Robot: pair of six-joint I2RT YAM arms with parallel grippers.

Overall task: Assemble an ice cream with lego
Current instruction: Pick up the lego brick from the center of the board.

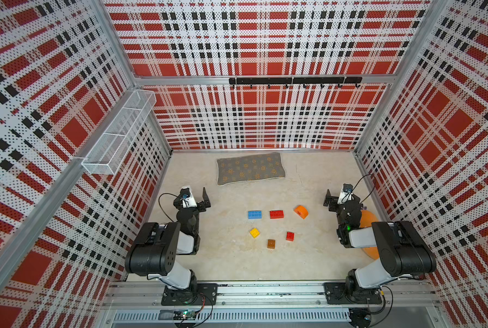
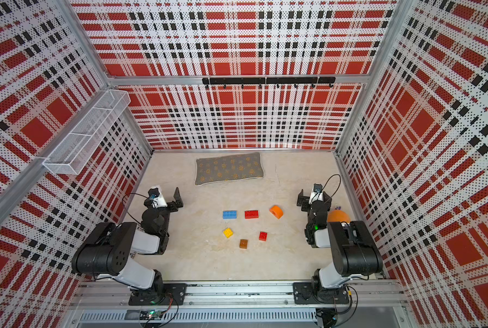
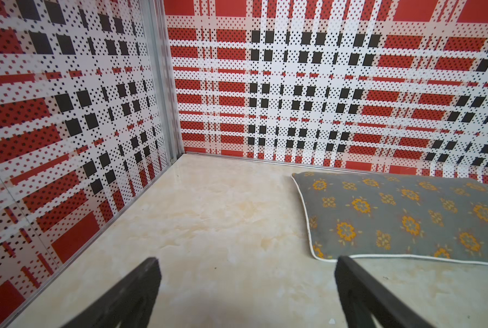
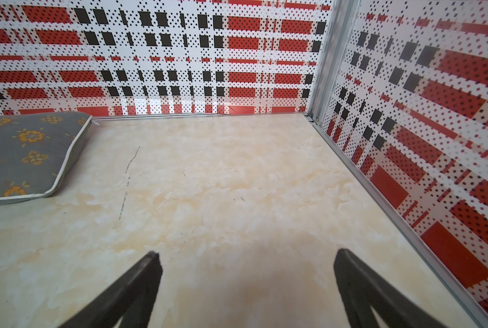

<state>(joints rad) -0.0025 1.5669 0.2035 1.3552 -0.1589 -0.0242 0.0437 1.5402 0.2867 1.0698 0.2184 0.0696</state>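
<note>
The lego lies loose on the beige table in both top views: a blue brick, a red brick and an orange dome in a row. Nearer the front sit a small yellow brick, a brown one and a small red one. All bricks are apart. No ice cream is in view. My left gripper stands open left of the bricks. My right gripper stands open to their right. Both are empty, over bare table.
A grey flowered cushion lies at the back of the table. A big orange round object sits behind my right arm by the right wall. A wire basket hangs on the left wall. Plaid walls close three sides.
</note>
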